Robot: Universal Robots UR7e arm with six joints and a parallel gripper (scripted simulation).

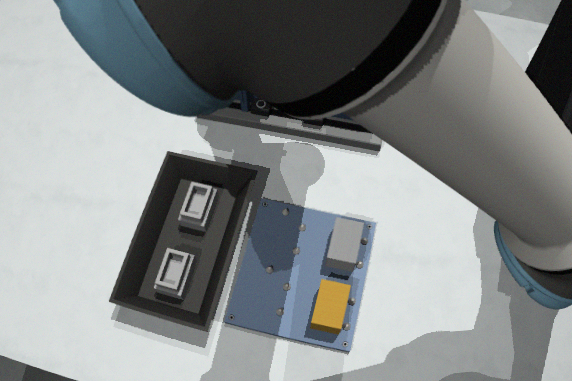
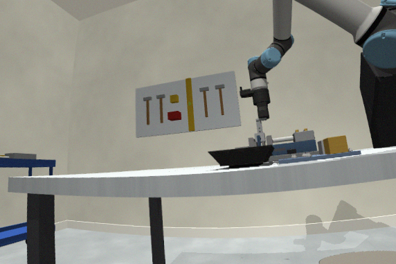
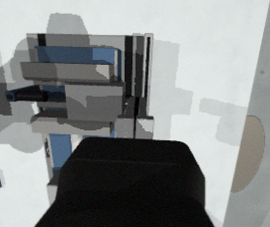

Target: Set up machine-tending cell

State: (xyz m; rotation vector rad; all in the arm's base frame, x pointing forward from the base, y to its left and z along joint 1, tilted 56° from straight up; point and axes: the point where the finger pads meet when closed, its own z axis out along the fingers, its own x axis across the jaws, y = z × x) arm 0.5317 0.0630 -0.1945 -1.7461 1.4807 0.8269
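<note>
Most of vise (image 1: 320,135) hidden under arm (image 1: 280,13) — jaws closed, empty.

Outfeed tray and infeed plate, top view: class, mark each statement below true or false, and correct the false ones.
1. Two finished parts lie in the outfeed tray, pockets up. True: one part and another.
2. The brass blank sits in the tray. False: it is on the infeed plate.
3. An aluminium blank sits on the infeed plate beside the brass one. True.
4. The gripper has its jaws wide open. False: they are shut, holding nothing.
5. The gripper hangs over the infeed plate. False: it is above the vise.
</note>
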